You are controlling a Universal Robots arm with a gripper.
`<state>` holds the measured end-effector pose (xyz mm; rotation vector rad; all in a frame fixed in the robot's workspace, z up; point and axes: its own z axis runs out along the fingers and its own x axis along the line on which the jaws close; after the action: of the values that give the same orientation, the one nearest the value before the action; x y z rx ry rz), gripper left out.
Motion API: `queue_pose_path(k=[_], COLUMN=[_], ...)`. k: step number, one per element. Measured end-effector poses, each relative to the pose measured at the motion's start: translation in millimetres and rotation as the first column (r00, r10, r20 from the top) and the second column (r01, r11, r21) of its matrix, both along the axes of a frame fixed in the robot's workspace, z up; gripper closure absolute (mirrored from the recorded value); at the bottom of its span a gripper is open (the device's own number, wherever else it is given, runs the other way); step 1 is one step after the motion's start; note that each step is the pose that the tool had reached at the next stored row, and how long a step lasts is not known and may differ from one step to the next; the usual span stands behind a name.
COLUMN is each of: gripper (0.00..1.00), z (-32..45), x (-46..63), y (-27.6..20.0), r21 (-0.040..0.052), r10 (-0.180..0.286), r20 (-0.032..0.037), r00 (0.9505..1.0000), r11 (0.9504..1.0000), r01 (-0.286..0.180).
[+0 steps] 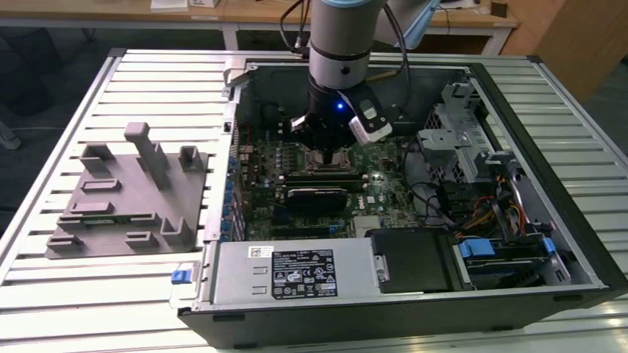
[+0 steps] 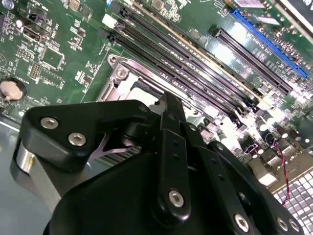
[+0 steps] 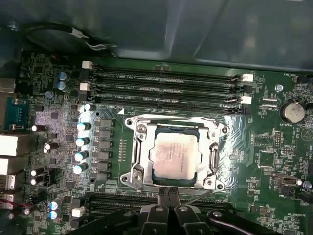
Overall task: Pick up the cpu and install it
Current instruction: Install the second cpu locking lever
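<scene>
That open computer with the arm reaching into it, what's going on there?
A robot arm is working inside an opened computer case that lies on its side on a table. Its gripper hangs low over the motherboard, right beside the processor socket. In the first wrist view the cpu, a small silvery square chip, already lies inside that socket's frame, and the gripper's tips sit at the frame's edge, not on the chip.

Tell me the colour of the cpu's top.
Silvery-white metal with a thin darker rim; the cpu shows best in the first wrist view, lying within the socket frame.
</scene>
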<state>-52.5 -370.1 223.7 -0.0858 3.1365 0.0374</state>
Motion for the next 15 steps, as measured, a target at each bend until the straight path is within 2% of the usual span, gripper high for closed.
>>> queue_pose_path(k=[4, 9, 15], gripper=[0.89, 0.89, 0.89], z=[0.0, 0.0, 0.1], x=[5.4, 11.7, 12.8], y=[0.7, 1.1, -0.1], r21=[0.0002, 0.0032, 0.0038], r10=[0.0, 0.0, 0.0], r20=[-0.0038, -0.0052, -0.0058], r00=[1.0, 1.0, 1.0], r11=[1.0, 1.0, 1.0], r01=[0.0, 0.0, 0.0])
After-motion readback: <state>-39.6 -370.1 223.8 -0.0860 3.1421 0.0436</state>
